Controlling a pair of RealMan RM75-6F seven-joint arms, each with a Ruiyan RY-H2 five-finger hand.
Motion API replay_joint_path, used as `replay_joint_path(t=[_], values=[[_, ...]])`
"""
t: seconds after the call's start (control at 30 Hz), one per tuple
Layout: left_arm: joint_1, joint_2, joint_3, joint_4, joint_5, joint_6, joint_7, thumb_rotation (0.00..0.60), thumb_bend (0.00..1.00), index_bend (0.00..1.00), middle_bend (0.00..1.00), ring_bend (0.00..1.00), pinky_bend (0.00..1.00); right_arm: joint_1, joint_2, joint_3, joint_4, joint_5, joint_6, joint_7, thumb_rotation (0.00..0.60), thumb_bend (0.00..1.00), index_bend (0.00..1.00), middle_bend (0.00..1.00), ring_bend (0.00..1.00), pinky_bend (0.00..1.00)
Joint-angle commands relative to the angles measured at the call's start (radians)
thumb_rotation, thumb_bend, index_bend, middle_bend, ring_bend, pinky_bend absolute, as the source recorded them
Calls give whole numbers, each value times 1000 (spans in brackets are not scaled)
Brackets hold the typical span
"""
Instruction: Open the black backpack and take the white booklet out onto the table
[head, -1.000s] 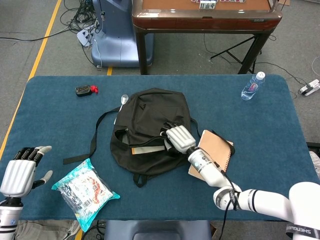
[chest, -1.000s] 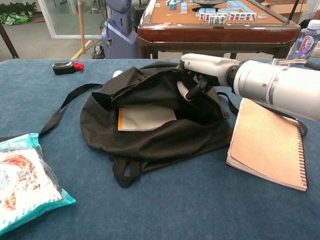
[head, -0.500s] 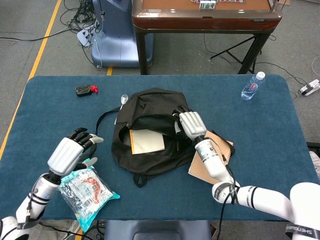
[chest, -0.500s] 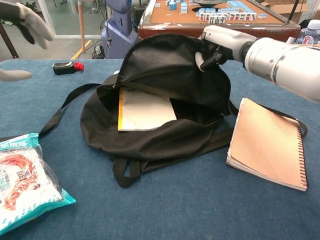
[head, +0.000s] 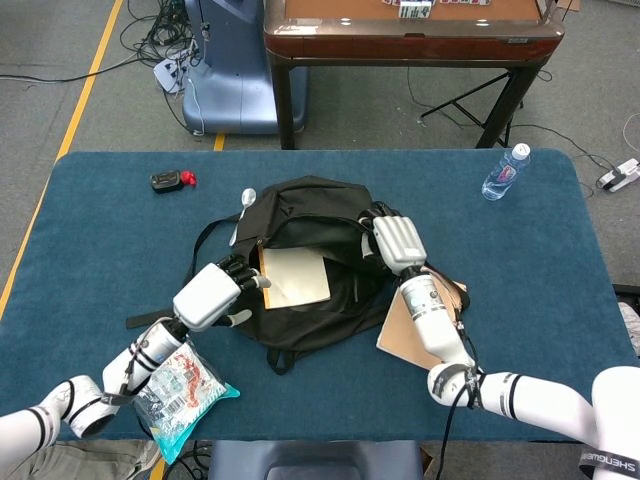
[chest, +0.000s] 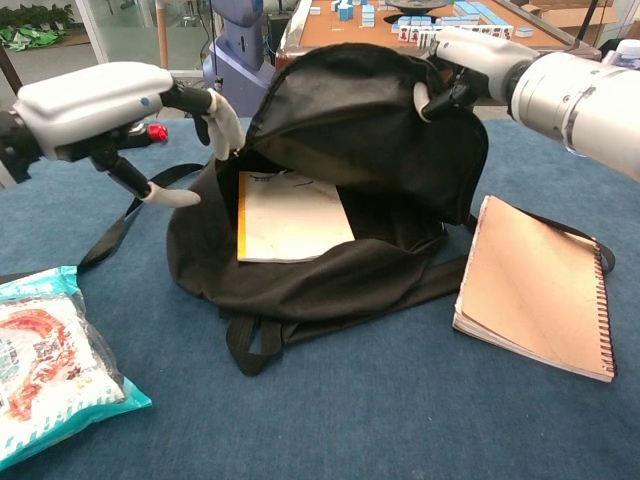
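The black backpack (head: 300, 250) (chest: 340, 150) lies mid-table with its mouth pulled wide. My right hand (head: 398, 241) (chest: 470, 60) grips the upper flap and holds it lifted. Inside, the white booklet (head: 294, 277) (chest: 290, 215) with a yellow spine edge lies flat and in plain sight. My left hand (head: 212, 293) (chest: 110, 100) hovers at the bag's left rim, fingers spread and holding nothing, fingertips close to the booklet's left edge.
A brown spiral notebook (head: 425, 320) (chest: 535, 290) lies right of the bag. A snack packet (head: 170, 385) (chest: 45, 365) lies at the front left. A black-and-red gadget (head: 170, 180) and a water bottle (head: 505, 172) stand further back. A bag strap (head: 190, 270) trails left.
My right hand has lifted the flap higher, opening the bag wider. My left hand has come in from the front left to the bag's left rim.
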Motion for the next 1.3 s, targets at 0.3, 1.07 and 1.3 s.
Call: replay_joint_path(t=[0.3,1.07,1.3], values=[[-140,-204,71,388,35,-34,-88,600,240,422,431,375,242,12,1,-24,-24,25,-3,-41,600,685,570,312,131,213],[-206,-383,149,699,-30,-75,-117,600,233,346,431,340,241,24,-2,-19,22,65,-27,-21,600,661,570,312,131,213],[-225,-424,167,760,-33,-67,-125,600,216,320,406,320,242,35,-10,-16,45,87,-43,-19,600,655,570,312,131,213]])
